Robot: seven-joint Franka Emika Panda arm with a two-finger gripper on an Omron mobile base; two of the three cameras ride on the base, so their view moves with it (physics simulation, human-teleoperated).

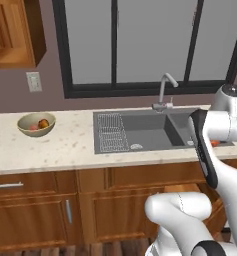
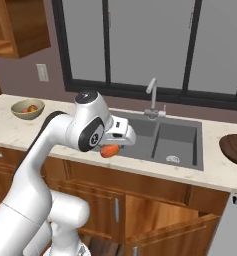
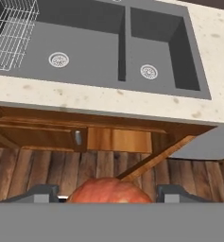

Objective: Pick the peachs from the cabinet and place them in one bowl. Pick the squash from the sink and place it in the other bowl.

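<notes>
No writing, brand or label can be read anywhere in the pictures.

Nearest, the gripper (image 3: 107,194) has its jaws part-way open around the squash (image 2: 109,151), a dark finger tip on each side of it in the hand view. The squash is a smooth, roundish orange-red lump with faint paler mottling. In the right base view it hangs under the hand at the front edge of the surface, over the cabinet fronts and out of the sink (image 2: 175,137).

Below it lie a plank floor (image 3: 47,172) and a low cabinet door (image 2: 185,232) standing ajar.

The surface (image 1: 65,145) is pale speckled stone. Set into it is the dark grey two-basin sink with round drains, a wire rack (image 1: 111,132) in the left basin and a curved silver tap (image 1: 163,92) behind.

To the left on the surface stands the tan bowl (image 1: 36,125) with the two peaches (image 1: 40,124) in it. At the far right the dark brown bowl (image 2: 235,148) sits partly out of frame.

Behind are a brownish wall, a light switch plate (image 1: 34,81), a dark-framed window (image 1: 150,45) and, upper left, the wooden wall cabinet (image 1: 15,32).
</notes>
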